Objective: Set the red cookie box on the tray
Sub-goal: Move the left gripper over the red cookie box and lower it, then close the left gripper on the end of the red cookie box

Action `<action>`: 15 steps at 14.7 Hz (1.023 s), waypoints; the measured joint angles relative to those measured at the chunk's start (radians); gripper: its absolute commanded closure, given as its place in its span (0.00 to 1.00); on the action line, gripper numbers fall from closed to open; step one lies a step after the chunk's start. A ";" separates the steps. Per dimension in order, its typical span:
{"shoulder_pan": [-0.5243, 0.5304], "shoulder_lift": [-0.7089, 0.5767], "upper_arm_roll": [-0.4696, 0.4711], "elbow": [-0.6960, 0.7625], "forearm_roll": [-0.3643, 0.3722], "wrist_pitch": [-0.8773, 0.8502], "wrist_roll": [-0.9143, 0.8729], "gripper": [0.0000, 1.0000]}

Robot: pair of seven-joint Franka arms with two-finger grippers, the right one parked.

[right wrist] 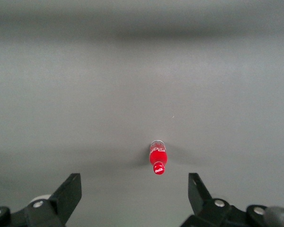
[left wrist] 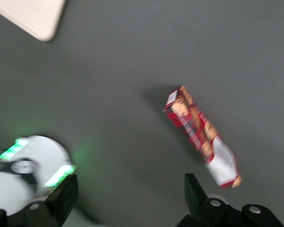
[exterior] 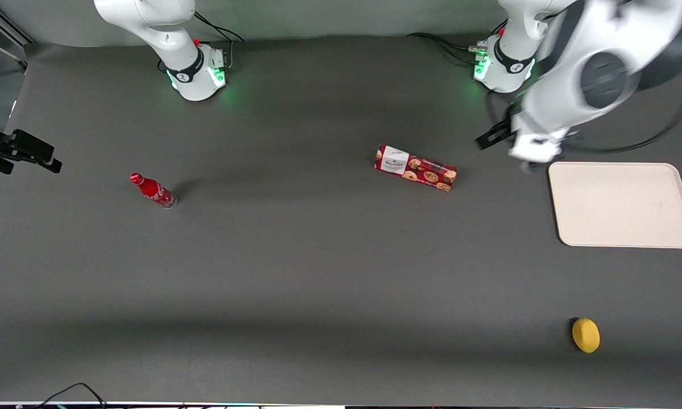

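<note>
The red cookie box [exterior: 416, 168] lies flat on the dark table mat near its middle, with the white label at the end toward the parked arm. It also shows in the left wrist view as a red cookie box [left wrist: 201, 135] lying apart from the fingers. The cream-white tray [exterior: 622, 204] rests toward the working arm's end and holds nothing; one corner of the tray [left wrist: 33, 14] shows from the wrist. My left gripper [exterior: 524, 165] [left wrist: 130, 196] hovers above the mat between the box and the tray, close to the tray's corner, open and holding nothing.
A small red bottle [exterior: 153, 191] [right wrist: 158, 161] stands toward the parked arm's end. A yellow lemon-like object [exterior: 585, 335] lies nearer the front camera than the tray. The working arm's base [exterior: 503, 68] [left wrist: 28, 165] glows green, farther from the front camera than the gripper.
</note>
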 measured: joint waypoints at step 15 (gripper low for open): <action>-0.079 0.327 -0.051 -0.273 -0.001 0.681 -0.293 0.62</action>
